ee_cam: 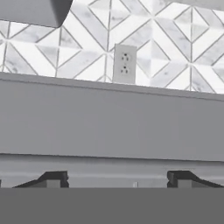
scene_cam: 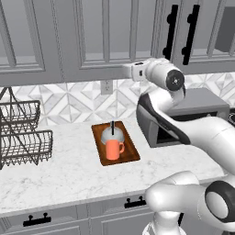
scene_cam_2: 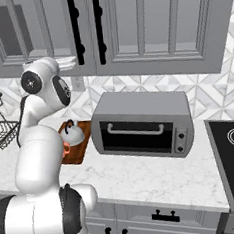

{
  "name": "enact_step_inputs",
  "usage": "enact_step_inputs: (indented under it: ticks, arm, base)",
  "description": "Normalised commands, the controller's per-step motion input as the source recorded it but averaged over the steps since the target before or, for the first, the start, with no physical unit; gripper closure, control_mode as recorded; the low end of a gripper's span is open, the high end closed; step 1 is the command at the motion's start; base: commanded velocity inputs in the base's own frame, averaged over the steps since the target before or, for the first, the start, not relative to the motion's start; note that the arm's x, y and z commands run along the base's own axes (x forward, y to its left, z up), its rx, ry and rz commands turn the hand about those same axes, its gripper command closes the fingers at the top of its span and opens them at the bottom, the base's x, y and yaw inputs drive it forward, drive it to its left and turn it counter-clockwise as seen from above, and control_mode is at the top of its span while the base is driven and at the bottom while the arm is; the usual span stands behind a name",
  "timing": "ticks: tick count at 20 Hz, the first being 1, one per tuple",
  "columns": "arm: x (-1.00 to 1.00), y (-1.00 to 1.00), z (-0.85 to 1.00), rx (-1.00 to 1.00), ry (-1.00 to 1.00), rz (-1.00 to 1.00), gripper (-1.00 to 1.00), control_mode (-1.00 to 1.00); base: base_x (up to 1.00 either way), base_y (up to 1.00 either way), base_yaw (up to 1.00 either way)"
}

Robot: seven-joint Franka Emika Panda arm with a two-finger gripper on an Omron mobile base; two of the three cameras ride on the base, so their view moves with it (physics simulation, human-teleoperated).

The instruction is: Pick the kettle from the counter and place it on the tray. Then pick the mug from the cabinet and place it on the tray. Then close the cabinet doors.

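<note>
Orange mug [scene_cam: 113,149] sits at 6 o'clock of the kettle [scene_cam: 111,134] on the tray [scene_cam: 131,153]; my claw [ee_cam: 118,179] gapes wide, empty, by the cabinet doors [scene_cam: 110,32].

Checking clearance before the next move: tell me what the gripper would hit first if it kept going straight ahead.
Probably the grey cabinet front; depth is unclear, and the gripper has a grey cabinet edge close beneath its line.
</note>
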Motion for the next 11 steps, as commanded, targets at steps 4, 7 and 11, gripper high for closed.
enact_step_inputs:
  ticks: [4, 7, 11]
  arm:
    - [0.61, -0.1, 0.0, 0.12, 0.04, 0.09, -1.0, -1.0]
    - [0.61, -0.06, -0.04, 0.1, 0.05, 0.1, -1.0, -1.0]
    - [0.55, -0.05, -0.07, 0.09, 0.04, 0.1, -1.0, -1.0]
  base:
    - [0.0, 0.0, 0.0]
    - [0.0, 0.0, 0.0]
    - [0.0, 0.0, 0.0]
